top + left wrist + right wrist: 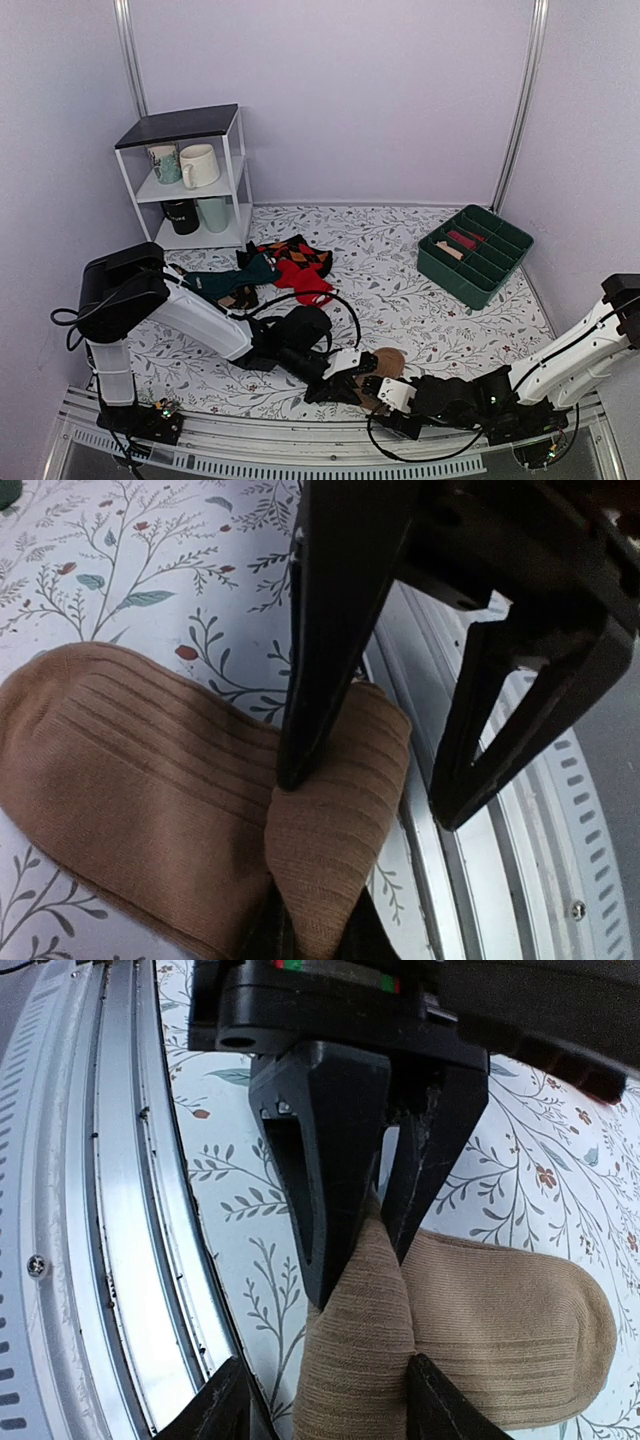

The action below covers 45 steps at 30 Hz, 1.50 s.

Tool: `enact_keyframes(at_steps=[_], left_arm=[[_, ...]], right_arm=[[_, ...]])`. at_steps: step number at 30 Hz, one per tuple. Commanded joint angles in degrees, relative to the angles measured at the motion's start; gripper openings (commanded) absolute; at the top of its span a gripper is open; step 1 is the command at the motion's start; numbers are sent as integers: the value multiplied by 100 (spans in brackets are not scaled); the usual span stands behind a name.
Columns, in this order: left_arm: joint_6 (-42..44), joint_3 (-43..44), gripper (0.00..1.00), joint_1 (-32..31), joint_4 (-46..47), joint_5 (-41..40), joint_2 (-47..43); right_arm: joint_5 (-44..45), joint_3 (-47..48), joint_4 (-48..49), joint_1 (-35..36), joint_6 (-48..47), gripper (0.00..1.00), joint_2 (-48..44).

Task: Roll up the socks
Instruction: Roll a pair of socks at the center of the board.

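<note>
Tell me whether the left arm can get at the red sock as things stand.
Probably yes. The red sock lies uncovered just beyond the left forearm, and the left gripper is nearly closed, holding a fold of the tan socks between its fingers. It would need to let go and draw back first.

White arm links [200, 318], black joints [120, 285], looping black cables [340, 296], black angular end effector fingers [330, 1160]

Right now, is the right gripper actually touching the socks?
Touching. The right wrist view shows it: the right gripper is closing its jaws around a raised fold of the socks, with the tan fabric between them.
</note>
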Motion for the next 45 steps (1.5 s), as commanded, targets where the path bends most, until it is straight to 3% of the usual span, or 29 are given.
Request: enact_keyframes(at_steps=[1,3,5,14,17,20,21,22,23,27,29,31,36,40,45], left_arm=[[-61,-262,0,4,-1297,-210,477],[-60,-262,0,6,-1293,-202,486],[-56,-262,0,19,-1278,-189,495],[-15,-237,0,41,-1263,-133,544],[1,-227,0,47,-1241,-139,548],[22,-247,4,47,-1107,-278,448],[26,-276,6,40,-998,-421,369],[30,-331,27,40,-858,-578,243],[14,-440,33,25,-643,-787,106],[225,-1201,34,-126,572,-1838,-1092],[579,-1674,36,-220,1305,-1992,-1648],[1036,-2051,53,-284,1885,-1939,-2051],[1801,-1672,42,-338,1476,-1658,-1824],[2064,-1545,50,-474,1749,-1629,-1387],[2325,-1228,53,-473,1540,-1380,-943]], right_arm=[[233,184,-142,89,31,52,208],[141,152,-120,89,71,47,200],[40,130,-186,90,199,35,209],[-323,231,-386,90,931,23,628],[-376,247,-404,90,1041,8,729],[-379,155,-383,81,1175,2,625],[-412,100,-347,70,1229,1,551],[-462,40,-306,42,1261,1,467],[-541,-37,-259,-6,1333,1,351],[-919,-613,281,-274,1799,1,9],[-1236,-882,595,-530,2129,1,-49],[-1500,-1029,787,-700,2372,1,-64],[-2733,-1079,1115,-1356,2785,1,129],[-3588,-1028,1337,-1637,3096,1,550],[-3897,-929,1464,-1728,3204,2,1061]])
